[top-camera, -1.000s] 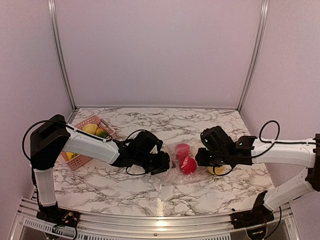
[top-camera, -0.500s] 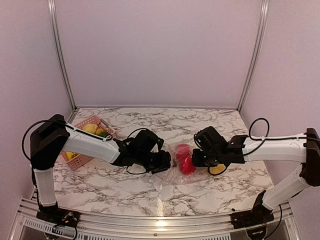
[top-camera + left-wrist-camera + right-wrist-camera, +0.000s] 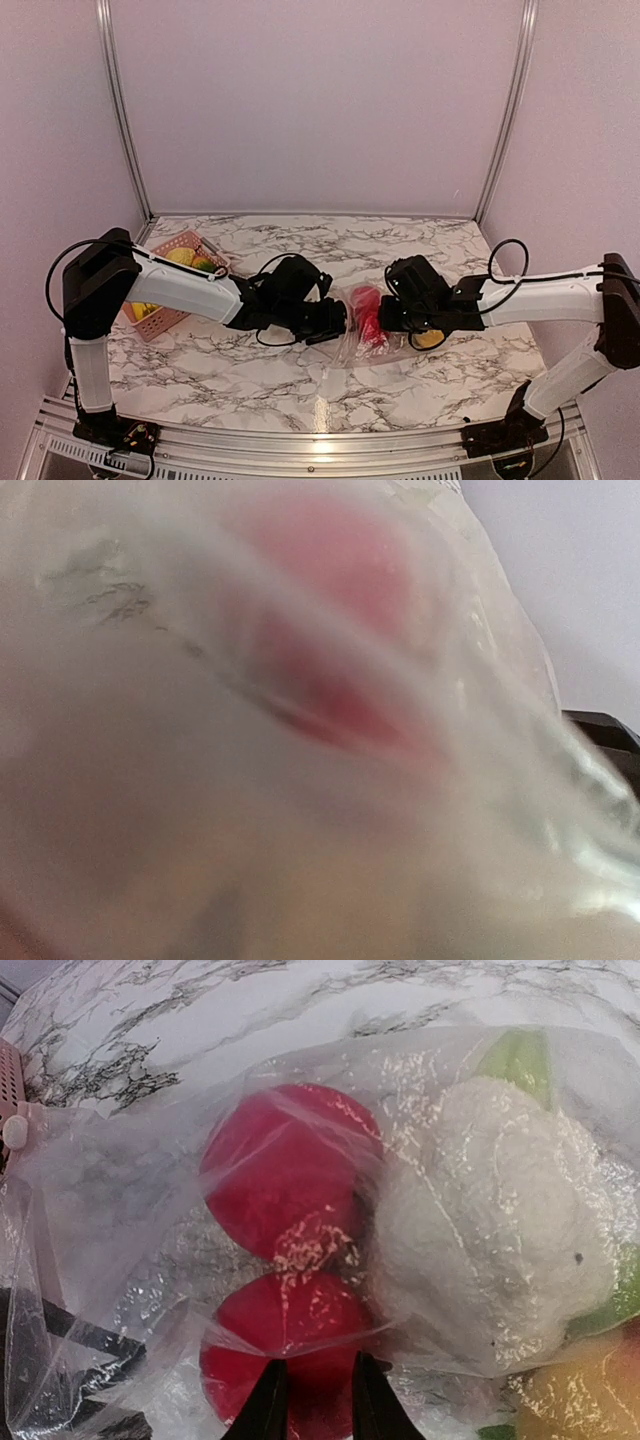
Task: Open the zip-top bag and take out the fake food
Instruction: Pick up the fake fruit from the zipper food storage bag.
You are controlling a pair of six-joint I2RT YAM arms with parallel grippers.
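The left arm rises from its base at the near left corner, bends at the black shoulder block and runs its white forearm low and rightward over the grey-veined white marble table (image 3: 200, 372), crossing the pink slatted plastic basket (image 3: 158, 322). Its black wrist dips toward the middle and puts the left gripper (image 3: 338, 320) against the left edge of the large clear, crinkly plastic zip-top bag (image 3: 345, 352). The left wrist view shows only blurred film and a pink-red smear, with no fingers, so I cannot tell how wide that gripper stands. The right arm comes up from the near right corner and folds at the elbow by the right wall. Its white forearm stretches low and leftward, with the right gripper (image 3: 384, 316) at the bag's right side. In its wrist view the two black fingertips (image 3: 266, 1408) stand close together with a narrow gap, against the film over the lower of two round red pieces (image 3: 285, 1175). Whether they pinch the plastic I cannot tell. The bag lies on the table between the grippers. The colourful plastic fake food (image 3: 366, 302) is inside it: the red pieces, a knobbly white piece (image 3: 490, 1250), a yellow piece (image 3: 570, 1405) and a bit of green
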